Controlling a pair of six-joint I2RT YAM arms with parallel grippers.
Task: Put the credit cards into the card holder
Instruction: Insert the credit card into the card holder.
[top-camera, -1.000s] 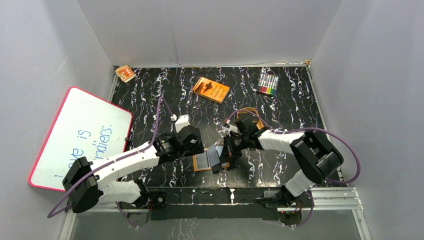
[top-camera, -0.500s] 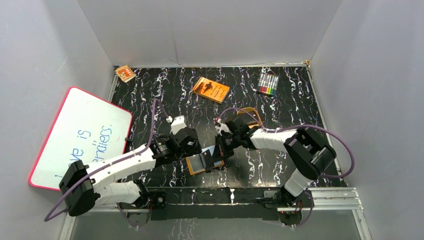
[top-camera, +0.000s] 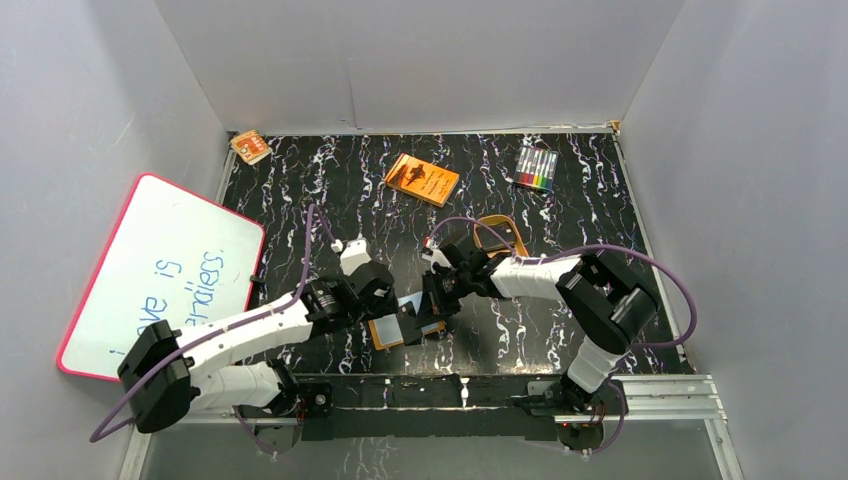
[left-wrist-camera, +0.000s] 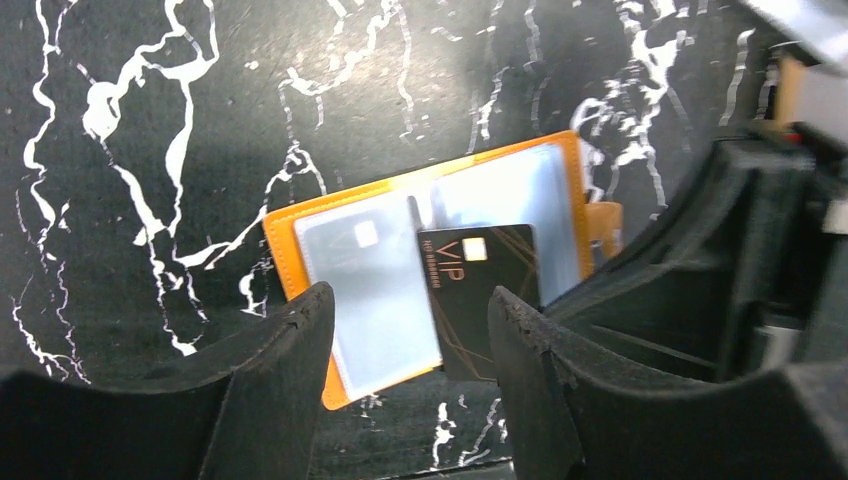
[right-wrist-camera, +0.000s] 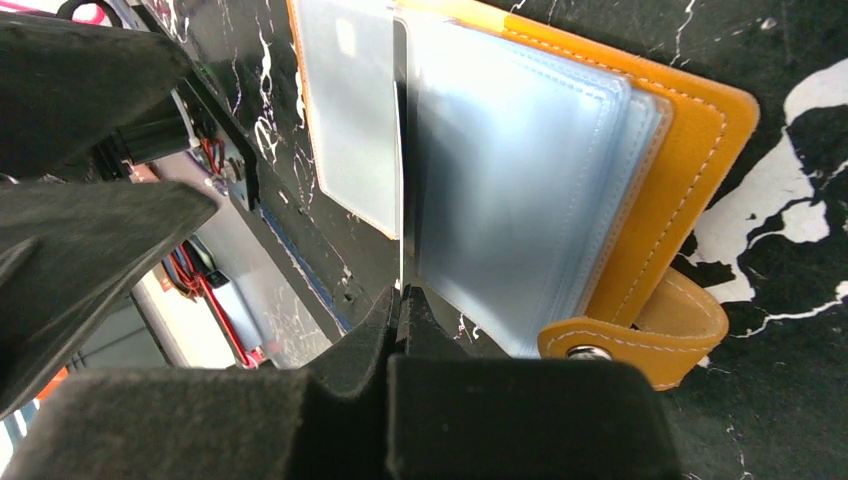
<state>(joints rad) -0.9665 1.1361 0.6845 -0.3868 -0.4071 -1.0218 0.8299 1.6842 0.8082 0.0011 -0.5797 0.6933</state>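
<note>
My right fingers (right-wrist-camera: 350, 340) clamp the VIP card (left-wrist-camera: 480, 290), left fingers (left-wrist-camera: 270, 400) spread, empty; next I should slide it into the card holder (right-wrist-camera: 690, 150).

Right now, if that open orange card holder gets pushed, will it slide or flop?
Likely slides: the card holder lies flat on the glossy table. Its clear sleeves fan up unevenly, so they probably flex. The black card pinched in the right tool looks stiffer.
</note>
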